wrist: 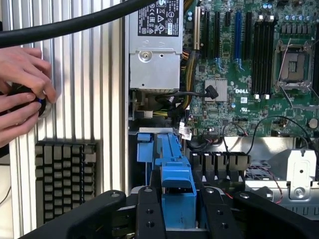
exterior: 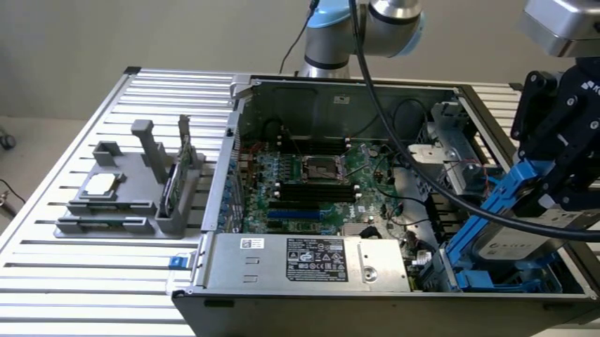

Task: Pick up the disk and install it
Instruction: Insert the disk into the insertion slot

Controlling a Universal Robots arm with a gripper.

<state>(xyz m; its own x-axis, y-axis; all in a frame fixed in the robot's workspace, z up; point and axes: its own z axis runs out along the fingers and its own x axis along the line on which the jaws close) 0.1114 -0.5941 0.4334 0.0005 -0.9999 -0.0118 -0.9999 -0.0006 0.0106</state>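
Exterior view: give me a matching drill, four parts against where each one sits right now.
Parts:
1. disk
2. power-supply box
3. grey fixture
4. processor socket

Places:
A. on the slatted table, to the exterior view's left of the case
B. middle of the motherboard
C. tilted, held in the gripper, at the exterior view's right
D. lying along the case's near edge

Pairs: 1-C, 2-D, 3-A, 4-B
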